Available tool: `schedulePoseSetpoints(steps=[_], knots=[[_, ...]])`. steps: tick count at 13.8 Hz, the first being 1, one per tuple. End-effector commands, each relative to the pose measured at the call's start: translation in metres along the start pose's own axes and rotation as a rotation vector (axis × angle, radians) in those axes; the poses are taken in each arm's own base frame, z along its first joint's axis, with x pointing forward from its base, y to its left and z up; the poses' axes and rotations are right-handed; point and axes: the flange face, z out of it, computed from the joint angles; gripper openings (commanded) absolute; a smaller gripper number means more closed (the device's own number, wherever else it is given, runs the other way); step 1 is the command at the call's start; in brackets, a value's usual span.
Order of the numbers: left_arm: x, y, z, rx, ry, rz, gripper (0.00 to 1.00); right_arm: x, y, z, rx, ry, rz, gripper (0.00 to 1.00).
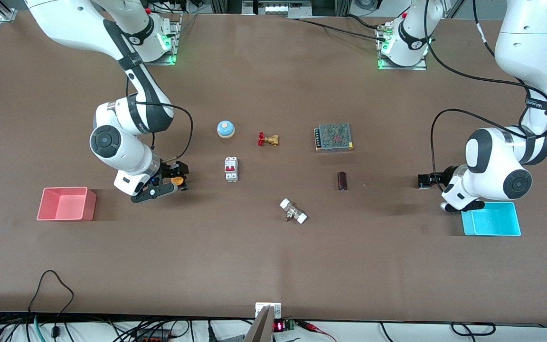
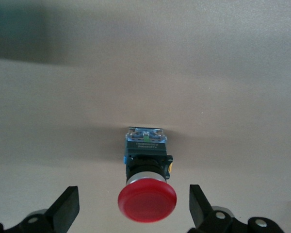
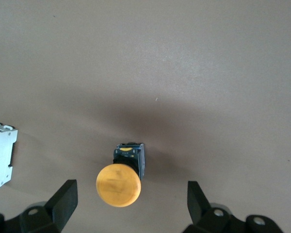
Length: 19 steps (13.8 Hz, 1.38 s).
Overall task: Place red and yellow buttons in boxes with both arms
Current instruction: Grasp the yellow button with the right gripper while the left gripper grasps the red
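Note:
The orange-yellow button stands upright on the table between the open fingers of my right gripper. In the right wrist view its cap faces the camera, with the open right gripper around it and not touching. The red button lies on the table between the open fingers of my left gripper, untouched. In the front view the left gripper hides it. The pink-red box sits beside the right arm. The cyan box sits under the left arm's wrist.
Mid-table lie a blue-and-white dome, a red-handled brass valve, a white circuit breaker that also shows in the right wrist view, a meshed power supply, a dark cylinder and a white fitting.

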Motion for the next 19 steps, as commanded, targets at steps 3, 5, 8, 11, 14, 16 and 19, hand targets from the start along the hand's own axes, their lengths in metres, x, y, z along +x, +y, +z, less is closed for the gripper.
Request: schedulePoseSetpoints(steps=[3, 5, 8, 11, 14, 16, 19], knots=[[0.006, 0.0, 0.007, -0.019, 0.015, 0.001, 1.0, -0.001, -0.006, 0.007, 0.003, -0.004, 0.045, 1.0], [0.009, 0.001, 0.01, -0.02, 0.023, 0.0, 1.0, -0.001, -0.011, 0.015, 0.003, -0.003, 0.034, 1.0], [0.01, 0.001, 0.02, -0.022, 0.006, -0.001, 0.97, -0.002, -0.018, 0.029, -0.004, -0.018, 0.015, 1.0], [0.009, 0.001, 0.023, -0.022, -0.003, 0.0, 0.81, -0.001, -0.019, 0.034, -0.004, -0.013, 0.013, 0.96], [0.01, 0.004, 0.019, -0.022, 0.0, 0.01, 0.55, -0.001, -0.017, 0.035, -0.005, -0.015, 0.009, 0.71], [0.01, 0.002, 0.017, -0.023, 0.004, 0.011, 0.38, -0.002, -0.016, 0.038, -0.005, -0.019, 0.0, 0.56], [0.016, 0.003, -0.006, -0.026, 0.023, 0.01, 0.25, -0.002, -0.014, 0.038, -0.005, -0.019, 0.001, 0.38]])
